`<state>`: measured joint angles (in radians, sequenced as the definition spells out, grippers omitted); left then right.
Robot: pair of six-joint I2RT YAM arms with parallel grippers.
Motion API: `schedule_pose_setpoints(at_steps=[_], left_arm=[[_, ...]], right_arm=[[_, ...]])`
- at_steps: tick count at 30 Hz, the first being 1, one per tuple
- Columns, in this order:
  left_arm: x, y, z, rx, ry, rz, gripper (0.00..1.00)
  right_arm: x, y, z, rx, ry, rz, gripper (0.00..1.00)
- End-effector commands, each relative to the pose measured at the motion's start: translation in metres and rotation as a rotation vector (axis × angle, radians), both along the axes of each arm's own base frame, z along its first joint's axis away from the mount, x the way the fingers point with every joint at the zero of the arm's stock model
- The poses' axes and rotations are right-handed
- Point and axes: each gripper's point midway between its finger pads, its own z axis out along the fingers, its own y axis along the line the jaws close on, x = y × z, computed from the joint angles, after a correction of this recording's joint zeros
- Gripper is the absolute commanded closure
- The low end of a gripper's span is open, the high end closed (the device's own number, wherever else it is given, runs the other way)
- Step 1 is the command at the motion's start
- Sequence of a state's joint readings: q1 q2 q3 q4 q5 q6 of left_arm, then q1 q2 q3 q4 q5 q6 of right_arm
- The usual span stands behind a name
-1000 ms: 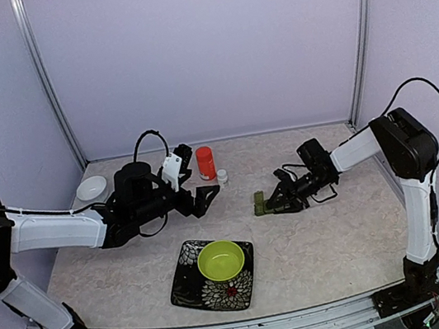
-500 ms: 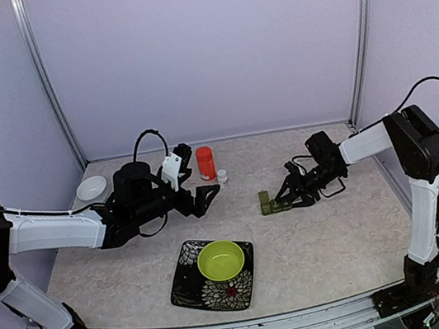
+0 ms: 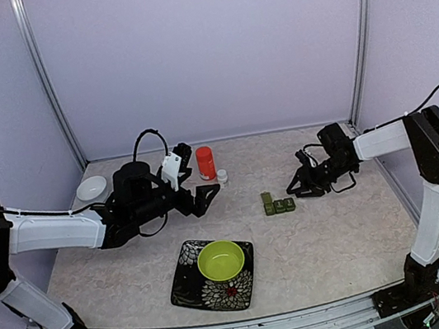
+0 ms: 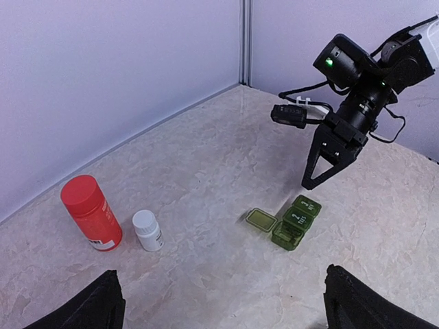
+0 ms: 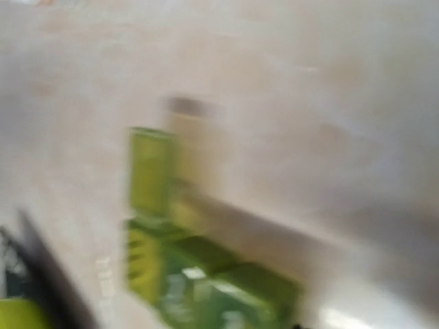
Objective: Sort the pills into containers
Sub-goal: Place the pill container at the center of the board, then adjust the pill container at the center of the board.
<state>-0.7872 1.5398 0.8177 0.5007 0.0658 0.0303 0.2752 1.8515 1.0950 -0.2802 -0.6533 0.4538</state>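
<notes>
The dark green pillbox (image 3: 278,203) lies on the table right of centre, a strip of three compartments. In the left wrist view the pillbox (image 4: 296,221) has its nearest lid (image 4: 261,219) flipped open and two lids shut. My right gripper (image 3: 296,186) is open just right of the pillbox and apart from it; it also shows in the left wrist view (image 4: 317,175). The right wrist view is blurred and shows the pillbox (image 5: 206,274). My left gripper (image 4: 230,308) is open and empty above the table, left of the pillbox. No loose pills show.
An orange bottle (image 3: 205,162) and a small white bottle (image 3: 222,176) stand at the back centre. A white dish (image 3: 91,187) sits at the back left. A lime-green bowl (image 3: 220,259) rests on a patterned plate (image 3: 188,282) at the front.
My right gripper had the pillbox between its fingers, slid it a little to the right, then let go and drew back right. The left arm has not moved.
</notes>
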Motion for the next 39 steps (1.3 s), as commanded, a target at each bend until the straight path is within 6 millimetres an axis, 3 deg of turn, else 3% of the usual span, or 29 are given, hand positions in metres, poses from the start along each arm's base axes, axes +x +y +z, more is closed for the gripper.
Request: schedule_pose_setpoints(at_steps=[1, 5, 16, 27, 39], left_arm=[[-0.005, -0.001, 0.011, -0.026, -0.027, -0.008, 0.01], [-0.004, -0.002, 0.012, -0.027, -0.028, -0.01, 0.01], [-0.003, -0.007, 0.011, -0.015, -0.026, -0.012, 0.01], [-0.001, -0.009, 0.008, -0.004, -0.021, -0.011, 0.01], [-0.001, -0.006, 0.006, -0.001, -0.023, -0.005, 0.01]], right_arm=[[-0.008, 0.03, 0.032, 0.262, -0.036, 0.11, 0.62], [-0.015, 0.047, 0.036, 0.347, -0.032, 0.167, 0.68], [-0.015, 0.064, 0.008, 0.37, 0.042, 0.196, 0.75], [-0.014, 0.062, -0.017, 0.325, 0.103, 0.166, 0.77], [-0.03, 0.05, -0.065, 0.234, 0.222, 0.121, 0.8]])
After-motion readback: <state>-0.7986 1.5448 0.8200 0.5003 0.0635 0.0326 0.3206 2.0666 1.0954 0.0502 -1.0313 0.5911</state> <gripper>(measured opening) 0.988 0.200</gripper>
